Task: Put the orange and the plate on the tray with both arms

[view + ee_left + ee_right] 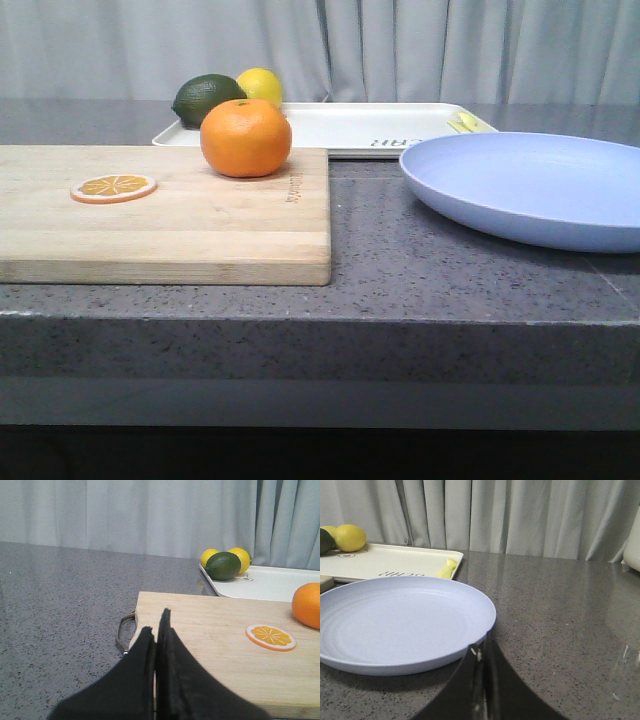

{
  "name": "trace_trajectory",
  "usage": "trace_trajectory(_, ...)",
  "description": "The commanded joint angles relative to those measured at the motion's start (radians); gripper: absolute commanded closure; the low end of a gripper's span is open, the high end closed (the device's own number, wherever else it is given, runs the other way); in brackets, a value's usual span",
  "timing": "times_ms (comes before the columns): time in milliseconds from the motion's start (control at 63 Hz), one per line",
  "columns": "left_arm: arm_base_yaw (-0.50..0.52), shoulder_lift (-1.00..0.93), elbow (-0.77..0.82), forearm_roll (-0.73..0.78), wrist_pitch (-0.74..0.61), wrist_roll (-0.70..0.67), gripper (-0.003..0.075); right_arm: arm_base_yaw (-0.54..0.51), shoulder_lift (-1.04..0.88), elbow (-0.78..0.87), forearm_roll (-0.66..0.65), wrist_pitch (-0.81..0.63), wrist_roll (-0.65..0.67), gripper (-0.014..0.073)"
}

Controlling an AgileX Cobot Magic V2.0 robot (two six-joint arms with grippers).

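Nearest the front camera, a light wooden cutting board (165, 215) flat on the grey speckled counter (400, 270), left of centre, near edge just short of the counter's front lip. On the board's left part, a thin orange slice (113, 187); at its far right corner, the orange (245, 137), whole and upright. To the right, apart from the board, the plate (530, 187), pale lavender-blue, empty, resting on the counter and cut off by the right edge of the front view. Behind both, the tray (340, 128), white, low-rimmed, dark lettering near its front edge. On the tray's far left corner, a dark green lime (206, 98) with a yellow lemon (260, 85) just behind it; a second lemon (209, 556) visible beside them in the left wrist view. At the tray's right end, a small yellow-green piece (468, 123), too small to identify. Between orange and tray, only the board's far edge. Grey curtain (400, 45) across the back. Left gripper (156, 627) over the board's near left corner, beside a metal handle (125, 630), fingers pressed together, holding nothing. Right gripper (482, 652) close to the near rim of the plate, fingers likewise closed on nothing; whether touching the rim, cannot tell.
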Motion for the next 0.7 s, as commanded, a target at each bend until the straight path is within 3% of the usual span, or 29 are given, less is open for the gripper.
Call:
trace_trajectory(0, 0.002, -0.019, 0.029, -0.01, -0.08, -0.007, 0.074, 0.0, -0.019, -0.024, -0.003, -0.087, -0.003, 0.0659)
trace_trajectory(683, 0.002, -0.019, 0.029, -0.007, -0.1, -0.007, 0.074, 0.0, -0.019, -0.024, -0.003, -0.106, -0.003, 0.0659)
